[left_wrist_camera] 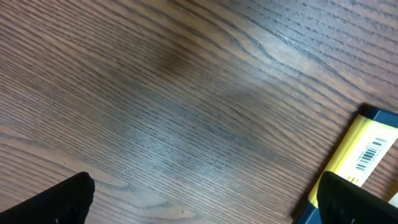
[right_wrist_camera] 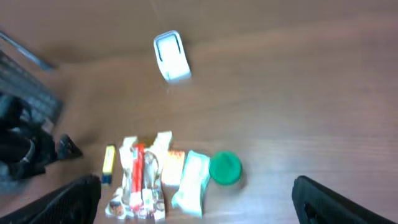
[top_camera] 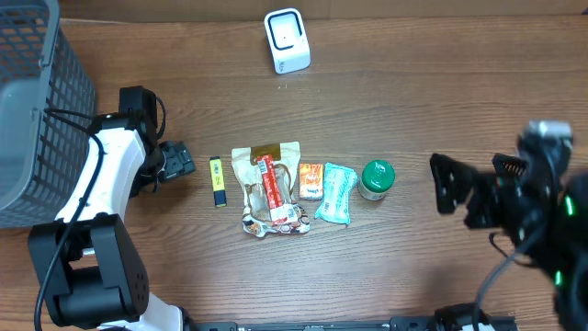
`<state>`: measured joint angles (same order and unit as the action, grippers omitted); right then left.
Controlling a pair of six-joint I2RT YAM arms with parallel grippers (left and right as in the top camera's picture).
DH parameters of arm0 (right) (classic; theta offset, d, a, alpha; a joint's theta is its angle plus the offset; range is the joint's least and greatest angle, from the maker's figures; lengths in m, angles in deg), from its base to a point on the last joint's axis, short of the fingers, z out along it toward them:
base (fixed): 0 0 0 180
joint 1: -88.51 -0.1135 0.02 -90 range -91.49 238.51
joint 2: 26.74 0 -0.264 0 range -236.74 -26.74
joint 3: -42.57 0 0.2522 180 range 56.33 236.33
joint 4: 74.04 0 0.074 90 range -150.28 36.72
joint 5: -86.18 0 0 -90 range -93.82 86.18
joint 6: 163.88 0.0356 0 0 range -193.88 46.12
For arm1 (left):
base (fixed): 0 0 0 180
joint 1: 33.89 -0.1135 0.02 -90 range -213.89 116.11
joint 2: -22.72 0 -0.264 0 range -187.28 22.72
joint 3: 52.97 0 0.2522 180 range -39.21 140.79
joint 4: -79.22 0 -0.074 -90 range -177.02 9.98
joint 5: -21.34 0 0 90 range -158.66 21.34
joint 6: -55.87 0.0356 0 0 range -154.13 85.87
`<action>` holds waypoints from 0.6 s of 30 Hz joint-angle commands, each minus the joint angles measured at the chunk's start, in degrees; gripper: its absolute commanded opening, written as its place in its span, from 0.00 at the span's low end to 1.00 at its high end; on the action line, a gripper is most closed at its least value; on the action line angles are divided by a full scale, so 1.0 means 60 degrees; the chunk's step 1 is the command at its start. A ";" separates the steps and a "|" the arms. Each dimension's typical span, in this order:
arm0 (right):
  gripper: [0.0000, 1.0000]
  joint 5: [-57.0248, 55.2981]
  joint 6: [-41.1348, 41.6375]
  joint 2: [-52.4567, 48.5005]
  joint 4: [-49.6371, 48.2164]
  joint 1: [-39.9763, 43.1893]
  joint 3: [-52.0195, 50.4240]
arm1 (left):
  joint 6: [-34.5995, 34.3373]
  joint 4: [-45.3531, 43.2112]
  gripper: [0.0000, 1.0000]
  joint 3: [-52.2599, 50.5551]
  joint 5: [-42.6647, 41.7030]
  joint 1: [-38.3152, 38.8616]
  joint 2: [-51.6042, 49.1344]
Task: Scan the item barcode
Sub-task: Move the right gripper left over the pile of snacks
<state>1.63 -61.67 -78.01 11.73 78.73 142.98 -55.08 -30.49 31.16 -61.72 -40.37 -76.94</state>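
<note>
We are reaching: the left gripper [top_camera: 179, 158], open and empty like the right gripper [top_camera: 459, 193], hangs just beside the yellow item [top_camera: 217, 181] in the middle of the desk [top_camera: 413, 92], and we must next grasp the green-lidded jar with the right gripper and turn it to the scanner [top_camera: 287, 39] at the far edge.

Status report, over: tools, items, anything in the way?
Left tool open, empty, beside yellow pack. Right tool open, empty, right of green-lidded jar. White scanner at far edge, nothing in the way.

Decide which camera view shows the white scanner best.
Overhead: the white scanner appears whole and sharp, standing apart from the row of items. The right wrist view shows it small and blurred; the left wrist view misses it entirely.
</note>
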 commanded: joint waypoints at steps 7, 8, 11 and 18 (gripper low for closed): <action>0.79 0.2135 0.0018 -0.4182 0.1122 0.0025 0.1625 | 0.0106 -0.0007 1.00 -0.0033 0.0091 0.0022 -0.0051; 0.70 0.2488 0.0004 -0.4444 0.1224 0.0007 0.1621 | 0.0106 -0.0007 1.00 -0.0033 0.0091 0.0022 -0.0051; 0.53 0.3155 -0.0047 -0.5100 0.1388 -0.0288 0.1545 | 0.0106 -0.0007 1.00 -0.0033 0.0091 0.0022 -0.0051; 0.47 0.3140 -0.0033 -0.6313 0.1253 -0.2131 0.0925 | 0.0106 -0.0007 1.00 -0.0033 0.0091 0.0022 -0.0051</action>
<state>18.29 -61.85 -113.76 19.84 70.55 150.19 -55.08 -30.47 31.16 -61.72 -40.37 -76.96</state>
